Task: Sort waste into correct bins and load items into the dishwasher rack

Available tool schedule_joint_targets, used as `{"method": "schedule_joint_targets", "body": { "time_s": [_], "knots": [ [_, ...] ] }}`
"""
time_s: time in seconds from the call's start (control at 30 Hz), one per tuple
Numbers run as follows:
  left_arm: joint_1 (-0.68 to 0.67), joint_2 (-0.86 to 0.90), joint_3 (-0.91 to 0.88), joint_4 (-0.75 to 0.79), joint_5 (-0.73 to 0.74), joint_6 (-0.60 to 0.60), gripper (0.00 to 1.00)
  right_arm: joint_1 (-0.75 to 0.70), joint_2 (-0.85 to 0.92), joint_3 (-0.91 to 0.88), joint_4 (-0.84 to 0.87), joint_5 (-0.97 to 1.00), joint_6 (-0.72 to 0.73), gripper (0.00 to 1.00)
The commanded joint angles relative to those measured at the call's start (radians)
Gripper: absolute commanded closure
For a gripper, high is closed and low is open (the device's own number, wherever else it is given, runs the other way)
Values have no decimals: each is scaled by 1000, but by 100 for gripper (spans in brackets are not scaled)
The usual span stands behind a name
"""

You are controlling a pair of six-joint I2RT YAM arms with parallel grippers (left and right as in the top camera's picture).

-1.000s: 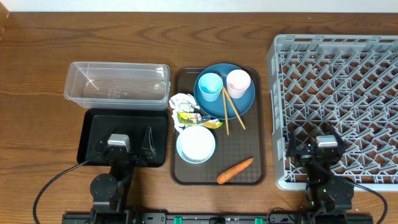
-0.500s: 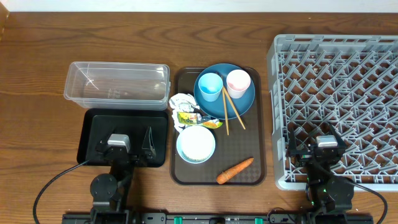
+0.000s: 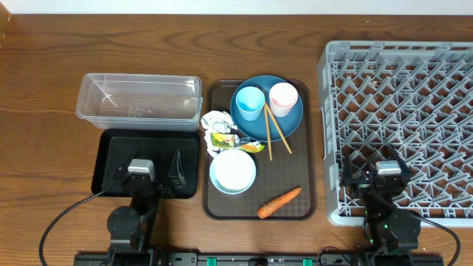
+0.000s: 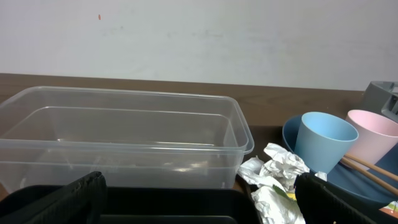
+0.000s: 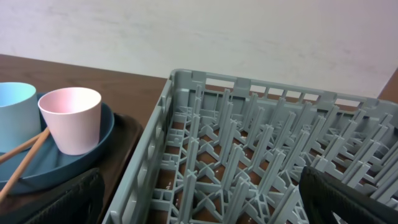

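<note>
A blue plate [image 3: 284, 118] on the brown serving tray holds a light blue cup [image 3: 250, 102], a pale pink cup [image 3: 283, 97] and two wooden chopsticks [image 3: 272, 129]. A white bowl [image 3: 233, 171], crumpled white paper [image 3: 215, 120], a yellow-green wrapper [image 3: 224, 138] and an orange carrot [image 3: 279, 202] also lie on that tray. The clear tub [image 3: 139, 100] stands behind the black tray [image 3: 111, 159]. The grey rack [image 3: 403, 122] is at the right. My left gripper [image 3: 148, 168] is open and empty over the black tray. My right gripper [image 3: 379, 174] is open and empty over the rack's near edge.
The brown serving tray [image 3: 307, 185] sits between the bins and the rack. In the left wrist view the tub [image 4: 124, 137], paper [image 4: 277, 171] and both cups [image 4: 323, 140] lie ahead. The right wrist view shows the rack lattice [image 5: 249, 149] and pink cup [image 5: 71, 118].
</note>
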Motion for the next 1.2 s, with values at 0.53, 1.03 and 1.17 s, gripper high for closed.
{"method": "schedule_joint_targets", "body": {
  "time_s": [0.53, 1.03, 1.17],
  "knots": [
    [6, -6, -12, -40, 14, -5, 1, 2, -2, -2, -3, 7, 8, 1],
    [6, -6, -12, -37, 14, -5, 1, 2, -2, -2, -3, 7, 8, 1],
    [6, -6, -12, -31, 72, -5, 1, 2, -2, -2, -3, 7, 8, 1]
  ]
}}
